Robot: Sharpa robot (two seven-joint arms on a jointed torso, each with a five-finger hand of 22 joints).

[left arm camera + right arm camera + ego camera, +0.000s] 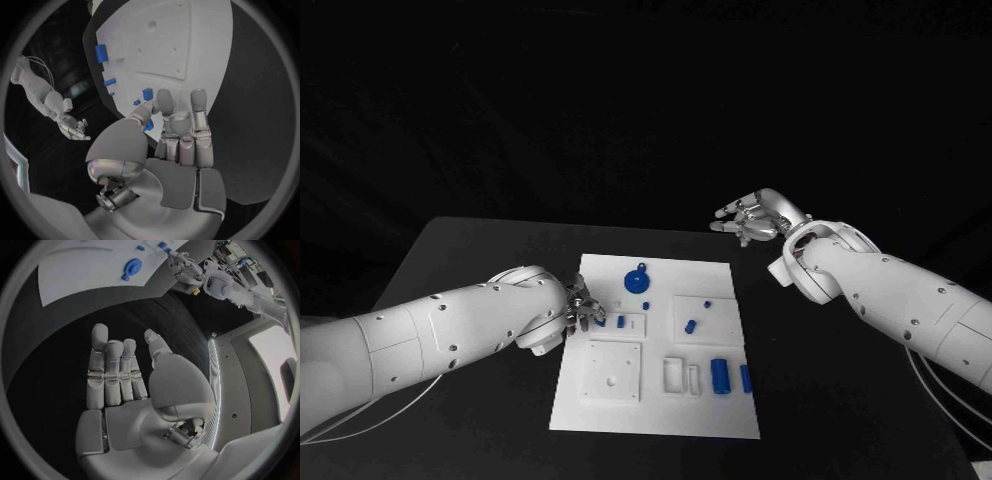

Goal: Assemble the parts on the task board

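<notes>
The task board (610, 410), a white plate, is seen lying in the middle of the black table (473, 250). The left hand (578, 311) is held over the board's left edge, at mid-length. In the left wrist view its fingers (199, 107) are partly curled, and a small blue part (148, 125) is seen between thumb and finger; whether it is actually pinched cannot be told.

The right hand (750, 218) is held above the bare table, beyond the board's far right corner and well apart from it. Its fingers (107, 370) are extended and nothing is held in it.

On the board: a round blue part (636, 280) near the far edge; a small blue part (689, 324) on a raised white square at centre right; two upright blue parts (721, 374) near the right edge, beside white slots
</notes>
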